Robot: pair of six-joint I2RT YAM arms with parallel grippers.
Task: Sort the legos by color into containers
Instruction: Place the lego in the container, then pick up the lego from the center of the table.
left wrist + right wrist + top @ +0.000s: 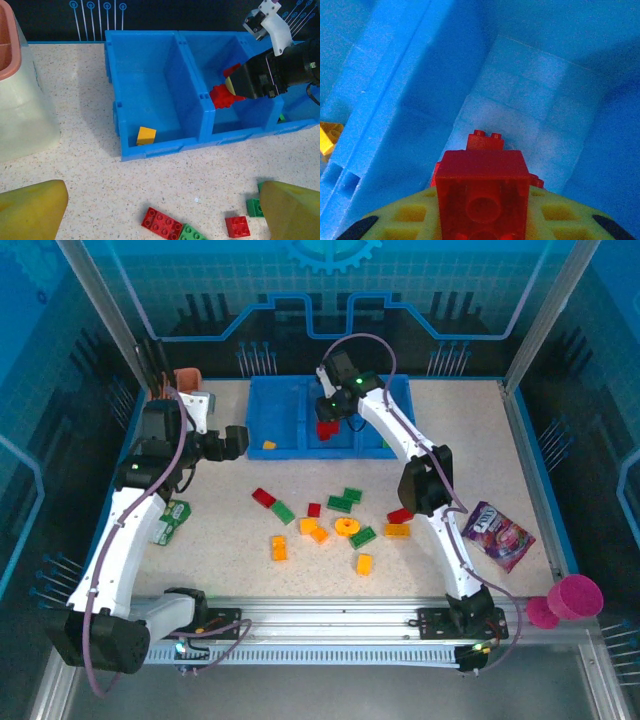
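Top external view: a speckled beige surface (480, 440) with a blue border sits inside an enclosure of blue panels (430, 280) and metal posts (100, 310). A blue tray (275, 410) with three compartments stands at the far side. Loose bricks (309, 526) in red, green and orange, plus one round yellow piece (346, 527), lie scattered on the near side of the tray. A green packet (172, 520) lies near-left of the tray and a purple packet (498, 535) near-right. A pink cup (575, 595) lies farther near-right, past the surface border. A tan cup (187, 380) stands left of the tray.

Hidden or unclear: the right arm (400, 430) covers most of the tray's right compartment. In the left wrist view the frame edge cuts off that compartment and the tan cup. The left gripper (237, 440) hangs near-left of the tray, jaws wide, nothing between them. Its fingers (35, 210) appear blurred in the bottom corners of that view.

Tray contents:
- Left compartment: one yellow brick (146, 135) at the near wall.
- Middle compartment: the right gripper (328, 425) reaches in, clamped narrow on a red brick (482, 195). A second red piece (484, 140) shows just beyond it. Whether it rests on the floor cannot be told.
- Right compartment: a green sliver (281, 118) at the near wall.
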